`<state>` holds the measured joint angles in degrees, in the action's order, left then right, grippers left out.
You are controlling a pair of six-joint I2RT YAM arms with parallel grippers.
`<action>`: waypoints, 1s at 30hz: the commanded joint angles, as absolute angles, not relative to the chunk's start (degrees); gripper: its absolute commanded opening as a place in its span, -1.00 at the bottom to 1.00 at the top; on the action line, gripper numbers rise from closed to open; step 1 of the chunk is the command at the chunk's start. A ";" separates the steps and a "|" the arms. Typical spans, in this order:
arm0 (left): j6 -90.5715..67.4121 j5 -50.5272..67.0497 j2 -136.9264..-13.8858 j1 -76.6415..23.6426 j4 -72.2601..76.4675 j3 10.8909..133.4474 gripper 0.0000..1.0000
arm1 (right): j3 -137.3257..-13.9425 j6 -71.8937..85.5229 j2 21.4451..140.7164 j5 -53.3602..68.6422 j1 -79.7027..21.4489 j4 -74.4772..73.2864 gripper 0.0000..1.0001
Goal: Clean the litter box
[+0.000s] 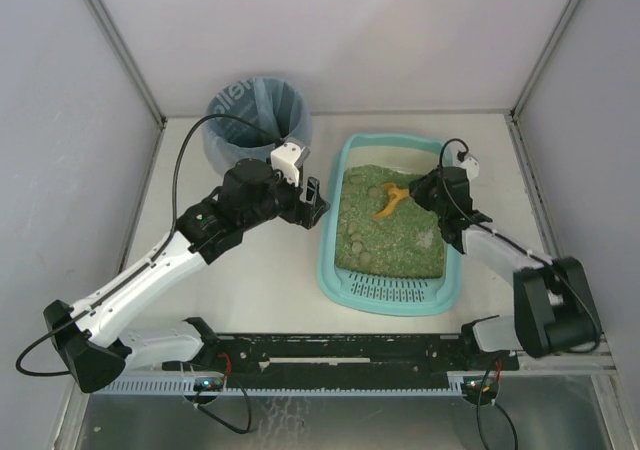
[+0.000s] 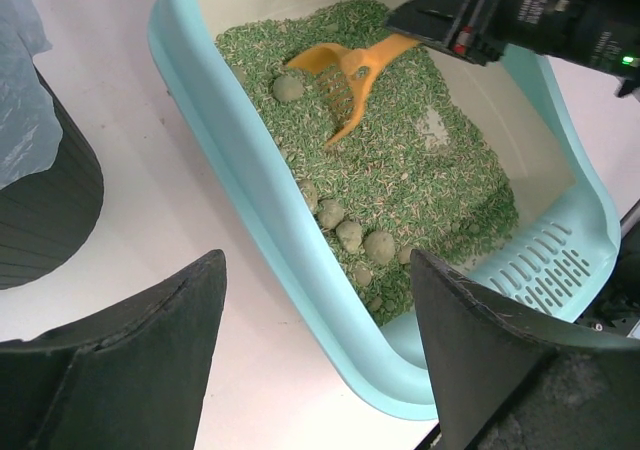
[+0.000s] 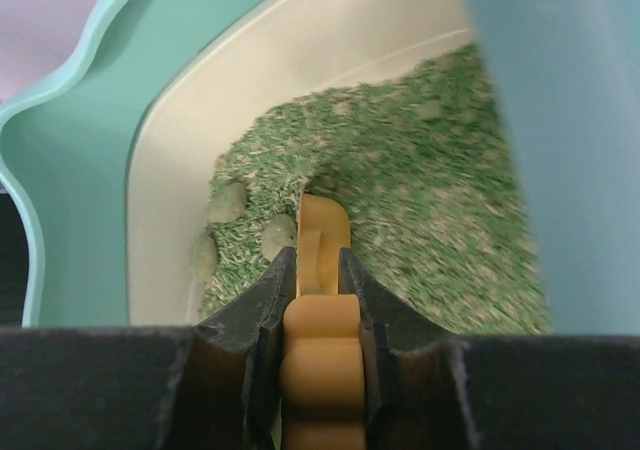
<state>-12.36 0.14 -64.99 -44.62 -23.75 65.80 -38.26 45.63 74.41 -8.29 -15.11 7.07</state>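
Litter box (image 1: 328, 250): set on the worktop (image 1: 260, 280), centre-right of the top view, long axis running top to bottom of the frame. It is filled with green granular litter (image 1: 395, 235), piled thicker toward the left wall. A thin patch is seen at mid-right, where the pale floor shows through. Several rounded, litter-coated clumps (image 1: 356, 242) are grouped along the left wall, lower half. One more clump (image 2: 288, 88) is seen beside the scoop head in the left wrist view.

Orange slotted scoop (image 1: 391, 201): lying in the upper part of the box, head dug into the litter, handle angled up to the right.

Round black bin (image 1: 257, 120): placed at upper centre-left of the top view, just beyond the box's upper-left corner, lined with a blue bag (image 1: 240, 100). Its contents cannot be told.

Box look: light teal, shallow, rounded corners, cream inner wall at the top end, slotted grille (image 1: 395, 288) at the bottom end.

Right gripper (image 3: 318, 270): clamped on the scoop handle, fingers pressed against both sides, positioned over the upper right of the box.

Left gripper (image 2: 315, 350): jaws held apart, nothing between them, positioned over bare worktop just left of the box's left rim, near the bin.
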 commanded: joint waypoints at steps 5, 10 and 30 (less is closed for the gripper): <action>-10.38 -2.01 -63.57 -44.91 -22.84 70.06 0.56 | -39.05 48.17 92.21 17.35 -17.20 29.64 -1.00; -10.33 -1.96 -63.71 -44.95 -22.84 70.14 0.56 | -37.01 47.08 89.75 17.47 -17.18 30.85 -1.00; -10.01 -2.31 -63.91 -44.91 -22.85 69.91 0.57 | -26.29 55.23 66.46 14.57 -11.21 32.78 -1.00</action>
